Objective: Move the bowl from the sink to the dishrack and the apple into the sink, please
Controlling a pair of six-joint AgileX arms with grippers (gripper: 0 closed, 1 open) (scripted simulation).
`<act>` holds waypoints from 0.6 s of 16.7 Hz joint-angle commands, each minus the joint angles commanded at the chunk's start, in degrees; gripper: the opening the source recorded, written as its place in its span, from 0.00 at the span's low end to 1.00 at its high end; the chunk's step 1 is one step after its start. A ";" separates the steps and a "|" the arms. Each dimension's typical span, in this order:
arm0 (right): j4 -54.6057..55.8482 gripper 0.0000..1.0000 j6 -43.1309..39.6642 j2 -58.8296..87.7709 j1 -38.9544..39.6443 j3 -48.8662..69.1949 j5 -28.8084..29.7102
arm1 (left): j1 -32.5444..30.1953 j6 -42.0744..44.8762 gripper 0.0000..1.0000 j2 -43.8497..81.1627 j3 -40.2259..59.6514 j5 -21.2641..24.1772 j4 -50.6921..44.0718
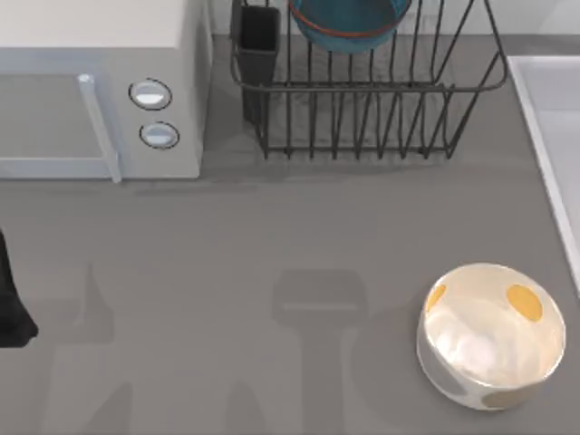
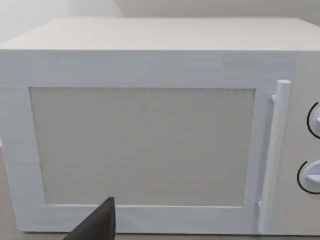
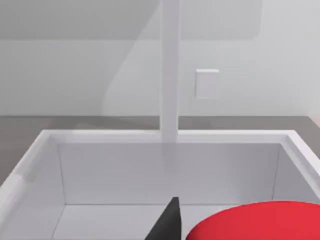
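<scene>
Apple [image 3: 255, 221] sits right beside the right gripper fingertip [image 3: 167, 222], above the sink [image 3: 45, 145] basin; grasp unclear. Bowl [image 1: 349, 23] already in dishrack [image 1: 381, 109]. Risk: released from height, it may bounce out. Left arm parked facing microwave [image 2: 150, 125].

Little of the robot's body can be seen. The left arm [image 1: 13, 308] is a matte black, angular mass, well left of the spotted bowl [image 1: 490, 333]. Its finger [image 2: 97, 224] is a plain black wedge tapering to a point. The right finger [image 3: 168, 222] is a slimmer black blade.
</scene>
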 joint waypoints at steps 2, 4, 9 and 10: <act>1.51 0.00 -0.02 1.47 0.06 -0.29 0.06 | 0.00 0.00 1.00 0.00 0.00 0.00 0.00; 1.51 0.00 -0.02 1.47 0.06 -0.29 0.06 | 0.00 0.00 1.00 0.00 0.00 0.00 0.00; 1.51 0.23 -0.02 1.47 0.06 -0.29 0.06 | 0.00 0.00 1.00 0.00 0.00 0.00 0.00; 1.51 0.30 -0.02 1.47 0.06 -0.29 0.06 | 0.00 0.00 1.00 0.00 0.00 0.00 0.00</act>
